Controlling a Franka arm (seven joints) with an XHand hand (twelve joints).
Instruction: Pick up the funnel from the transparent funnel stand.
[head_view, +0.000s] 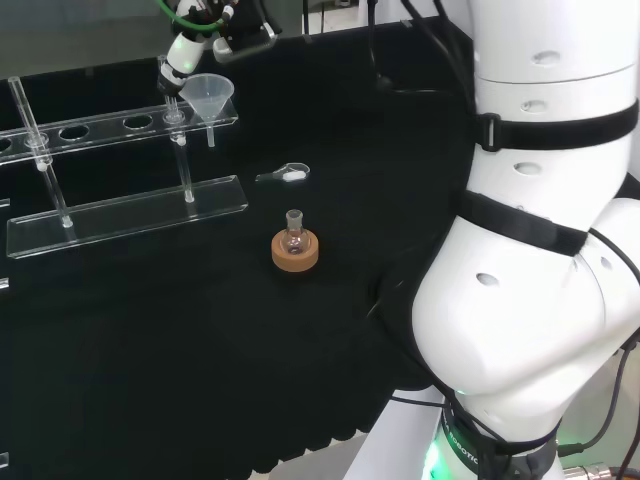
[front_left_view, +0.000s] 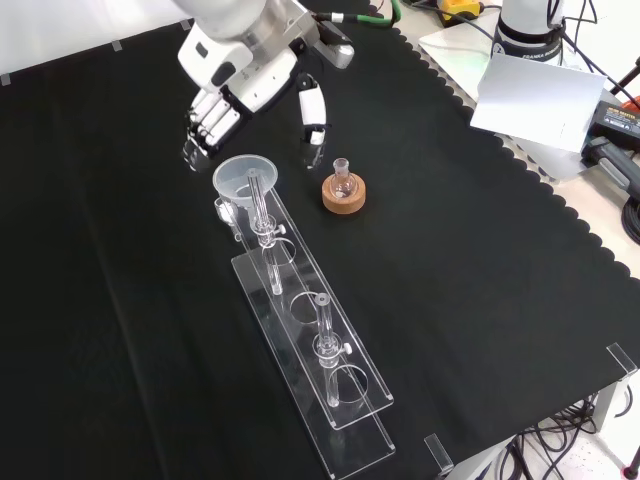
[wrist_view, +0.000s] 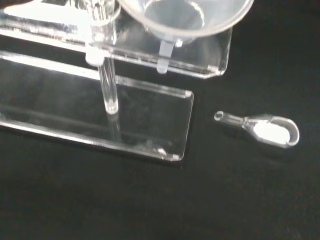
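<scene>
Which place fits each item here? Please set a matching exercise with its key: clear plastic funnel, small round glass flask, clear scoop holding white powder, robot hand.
Items:
1. clear plastic funnel
2. small round glass flask
3. clear scoop holding white powder
4. hand

Places:
A. lying flat on the black cloth
B. seated in the end hole of the transparent funnel stand
C. above the cloth, close to the funnel
D. upright in a cork ring

Pairs: 1-B, 2-D, 3-A, 4-C
</scene>
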